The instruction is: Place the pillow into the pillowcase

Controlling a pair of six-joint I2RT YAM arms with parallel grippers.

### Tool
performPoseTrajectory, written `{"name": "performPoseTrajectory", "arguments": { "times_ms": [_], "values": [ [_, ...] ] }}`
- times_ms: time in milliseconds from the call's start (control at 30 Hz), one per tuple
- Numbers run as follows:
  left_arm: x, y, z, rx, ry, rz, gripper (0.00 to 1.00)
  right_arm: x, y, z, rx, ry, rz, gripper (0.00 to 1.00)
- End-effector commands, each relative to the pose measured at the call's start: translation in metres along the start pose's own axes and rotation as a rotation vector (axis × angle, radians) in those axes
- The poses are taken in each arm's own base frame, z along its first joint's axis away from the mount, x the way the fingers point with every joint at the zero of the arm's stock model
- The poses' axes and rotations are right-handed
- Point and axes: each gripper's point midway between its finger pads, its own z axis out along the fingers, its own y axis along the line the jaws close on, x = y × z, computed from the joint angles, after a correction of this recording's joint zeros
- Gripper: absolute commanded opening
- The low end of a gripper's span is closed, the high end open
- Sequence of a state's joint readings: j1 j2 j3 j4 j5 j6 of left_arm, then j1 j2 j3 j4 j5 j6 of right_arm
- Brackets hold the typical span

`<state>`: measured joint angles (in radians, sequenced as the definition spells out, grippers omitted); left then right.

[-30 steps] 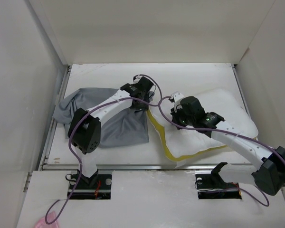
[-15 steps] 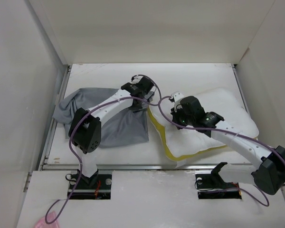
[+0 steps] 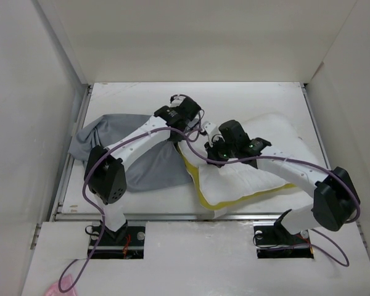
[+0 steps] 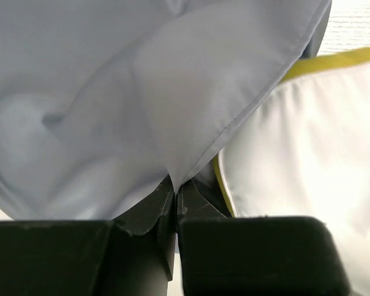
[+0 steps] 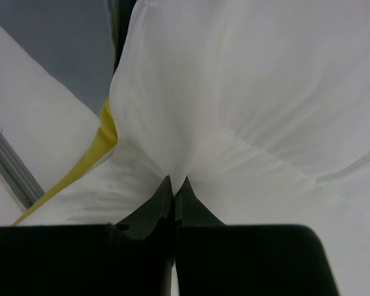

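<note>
The grey pillowcase (image 3: 132, 157) lies wrinkled on the left half of the table. My left gripper (image 3: 187, 131) is at its right-hand edge, shut on a fold of the grey cloth (image 4: 172, 92), with its fingertips (image 4: 163, 194) pressed together. The white pillow (image 3: 265, 169) lies to the right, its yellow band (image 3: 196, 179) facing the pillowcase and touching its edge. My right gripper (image 3: 211, 150) is at the pillow's left end, shut on a pinch of white fabric (image 5: 234, 111). In the right wrist view, the yellow band (image 5: 105, 132) is just left of the grip.
White enclosure walls stand close on the left, back and right. A metal rail (image 3: 68, 179) runs along the table's left edge. Purple cables (image 3: 194, 132) loop between the two arms. Bare table (image 3: 234, 98) shows behind the pillow.
My left gripper has shut on the pillowcase's edge. My right arm has dragged the pillow to the left, so that its yellow edge now meets the grey cloth.
</note>
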<state>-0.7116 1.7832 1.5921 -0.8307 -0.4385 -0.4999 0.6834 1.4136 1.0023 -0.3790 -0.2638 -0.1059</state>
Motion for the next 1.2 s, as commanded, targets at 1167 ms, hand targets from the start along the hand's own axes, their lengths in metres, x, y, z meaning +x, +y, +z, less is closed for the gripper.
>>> {"name": "performPoseTrajectory", "arguments": {
  "times_ms": [1167],
  "values": [
    [-0.004,-0.029,-0.04,0.209,0.019,-0.012,0.0,-0.225,-0.107,0.082,0.291,-0.714,0.711,0.0]
  ]
}}
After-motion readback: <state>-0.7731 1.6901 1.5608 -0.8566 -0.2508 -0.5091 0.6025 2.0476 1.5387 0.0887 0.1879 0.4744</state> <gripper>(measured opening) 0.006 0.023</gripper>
